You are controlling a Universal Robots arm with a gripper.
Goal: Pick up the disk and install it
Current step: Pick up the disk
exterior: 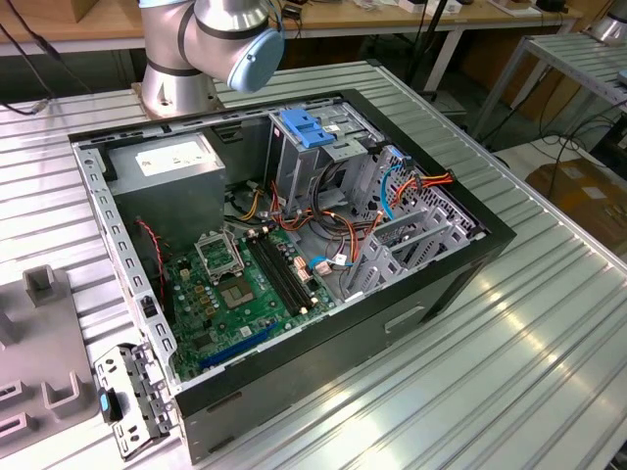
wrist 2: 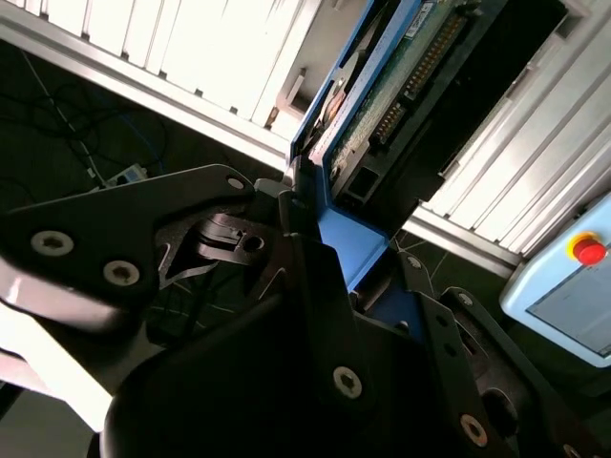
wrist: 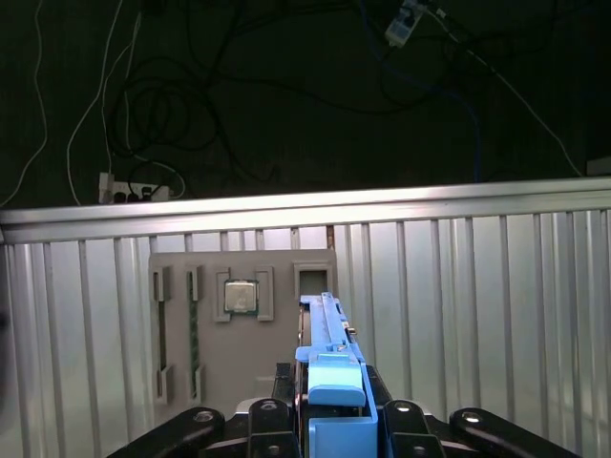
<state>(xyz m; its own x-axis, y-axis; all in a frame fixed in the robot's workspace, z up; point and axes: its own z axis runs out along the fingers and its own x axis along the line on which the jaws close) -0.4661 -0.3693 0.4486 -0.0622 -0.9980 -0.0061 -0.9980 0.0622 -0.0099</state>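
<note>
The gripper (wrist: 334, 431), seen in both wrist views, is clamped on the disk (wrist: 327, 348) at its bright blue end tab (wrist: 336, 393), a dark finger pressing from each side. The disk is held edge-on and reaches away from the fingers, over a grey parts tray (wrist: 239, 367) that lies on the ribbed metal table (wrist: 477, 315). A square processor chip (wrist: 241, 297) sits in one tray pocket. Whether the disk's far end touches the tray cannot be told. In the second wrist view the disk's (wrist 2: 401, 81) green circuit board (wrist 2: 382, 95) faces outward, bare, beside its blue rail.

In the exterior view the open computer case (exterior: 460, 284) lies on its side on the table, with the robot arm (exterior: 220, 39) behind it. A grey metal drive cage (exterior: 411, 240) stands near the exterior view's right, with orange and blue cables (exterior: 392, 196) looping just beside it and a wide light-blue latch plate (exterior: 306, 127) above another bay.

Likely risks: the hold is at one end only, on plastic, so the long body could sag, pivot or slip in the grip. A tilted disk would probably jam its rails against the cage. The loose cables could snag it, and the bare board could scrape on metal edges.
</note>
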